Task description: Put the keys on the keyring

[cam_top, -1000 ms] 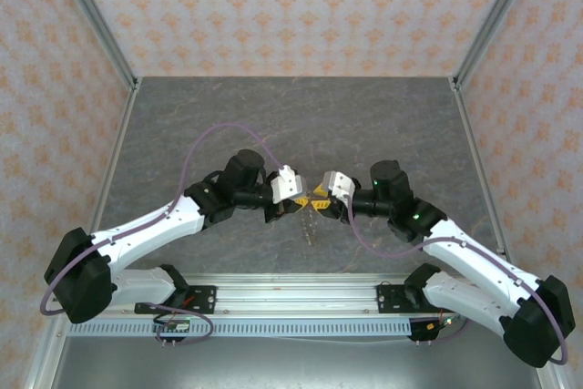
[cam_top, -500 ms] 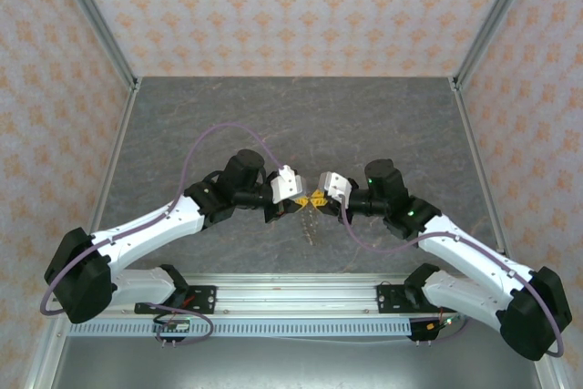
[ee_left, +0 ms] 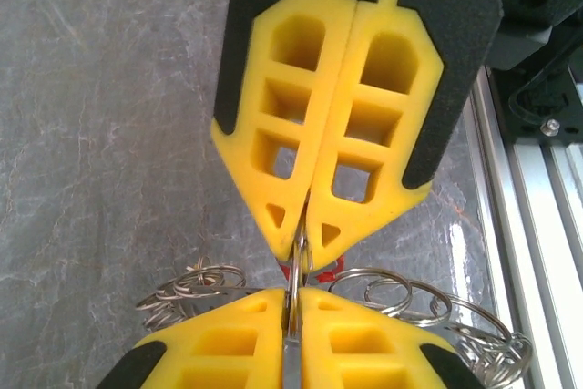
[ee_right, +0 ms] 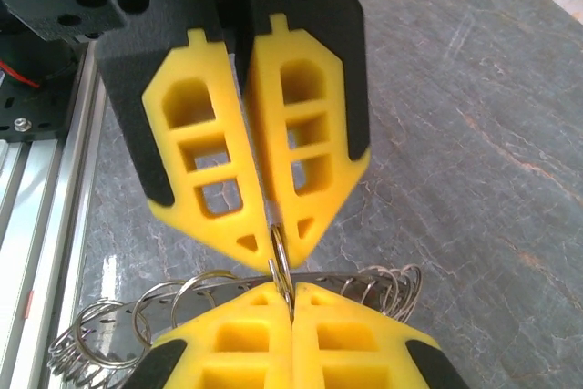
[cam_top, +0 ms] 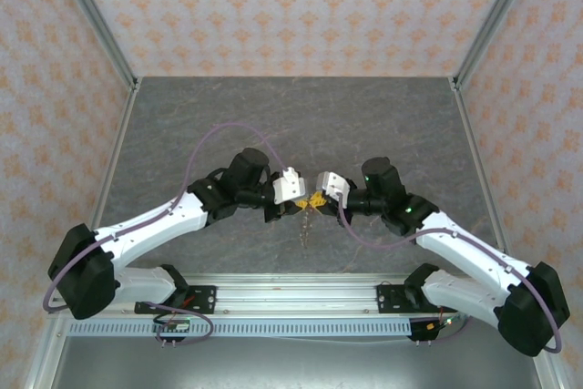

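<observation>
1. Nearest to the arm bases, the keyring [cam_top: 305, 227] dangles under the spot where the two arms meet. It is a flat grey band hung with many small split rings [ee_left: 196, 281].
2. Just above the keyring, the left gripper [ee_left: 293, 298] is easing open around a thin wire ring [ee_right: 281, 260] held edge-on. Its pads stand slightly apart, with the metal between them.
3. Opposite it, also just above the keyring, the right gripper [ee_right: 291, 296] has just clamped onto that same thin wire ring from the other side. A second ago its jaws stood apart and its arm sat a little further out.
4. Between the thin wire ring and the keyring, red flecks peep out, probably the keys [ee_left: 332, 268]. The yellow one I cannot pick out against the yellow pads.
5. With the right gripper now gripping the ring, the left one is letting go, and threading should come next. The wire is thin and could slip or twist.
6. Beyond the keyring lies the grey table [cam_top: 291, 116].
</observation>
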Motion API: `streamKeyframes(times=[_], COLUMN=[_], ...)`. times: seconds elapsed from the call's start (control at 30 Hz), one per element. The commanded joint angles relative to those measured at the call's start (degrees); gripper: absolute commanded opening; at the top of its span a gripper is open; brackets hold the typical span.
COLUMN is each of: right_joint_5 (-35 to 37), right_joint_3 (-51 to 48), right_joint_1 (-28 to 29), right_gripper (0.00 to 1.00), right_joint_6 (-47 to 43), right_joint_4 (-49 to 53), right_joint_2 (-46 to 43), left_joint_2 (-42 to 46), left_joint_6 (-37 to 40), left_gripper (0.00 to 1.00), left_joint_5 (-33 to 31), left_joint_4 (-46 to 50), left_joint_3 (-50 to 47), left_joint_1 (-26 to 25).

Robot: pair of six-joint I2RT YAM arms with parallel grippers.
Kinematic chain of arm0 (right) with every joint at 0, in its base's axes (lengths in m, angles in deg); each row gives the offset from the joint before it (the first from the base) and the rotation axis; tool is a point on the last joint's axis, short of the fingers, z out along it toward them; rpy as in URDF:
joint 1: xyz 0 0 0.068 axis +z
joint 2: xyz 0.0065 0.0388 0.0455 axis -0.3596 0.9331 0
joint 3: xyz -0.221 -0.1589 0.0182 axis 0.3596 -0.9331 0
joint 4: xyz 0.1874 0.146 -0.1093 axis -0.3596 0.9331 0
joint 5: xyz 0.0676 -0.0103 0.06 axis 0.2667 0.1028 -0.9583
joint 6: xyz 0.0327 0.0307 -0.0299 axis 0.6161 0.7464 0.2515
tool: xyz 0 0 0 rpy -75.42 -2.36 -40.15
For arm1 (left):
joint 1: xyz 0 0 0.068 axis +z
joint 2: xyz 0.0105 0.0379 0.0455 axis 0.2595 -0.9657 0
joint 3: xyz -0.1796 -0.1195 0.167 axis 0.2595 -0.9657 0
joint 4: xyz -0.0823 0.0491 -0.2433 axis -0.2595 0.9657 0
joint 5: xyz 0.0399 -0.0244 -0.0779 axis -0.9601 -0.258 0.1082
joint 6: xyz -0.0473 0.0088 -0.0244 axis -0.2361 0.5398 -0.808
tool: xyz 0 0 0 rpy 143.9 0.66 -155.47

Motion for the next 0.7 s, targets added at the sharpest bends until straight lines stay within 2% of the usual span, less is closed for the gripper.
streamKeyframes(times=[0.0,0.17,0.37,0.53,0.67], right_joint_5=[-2.0,-2.0,-2.1,1.1,-0.4], right_joint_3=[3.0,4.4,5.5,3.7,1.3], right_joint_1=[-0.4,-0.4,-0.4,-0.5,-1.9], right_gripper=[0.00,0.00,0.00,0.08,0.13], right_joint_6=[-1.8,-2.4,-3.2,-2.5,-0.9], right_joint_4=[0.6,2.4,5.0,5.5,3.2], right_joint_2=[0.2,0.4,0.5,0.0,-0.3], left_joint_2=[-2.0,-3.8,-4.3,-2.3,-0.7], left_joint_6=[4.4,6.4,6.6,5.2,3.6], left_gripper=[0.12,0.12,0.00,0.00,0.00], left_joint_5=[-1.3,-4.1,-5.3,-4.9,-2.6], left_joint_4=[6.2,9.4,8.9,4.1,0.1], left_joint_3=[4.0,6.2,7.4,5.0,3.0], left_joint_1=[-1.4,-2.3,-2.6,-2.5,-2.4])
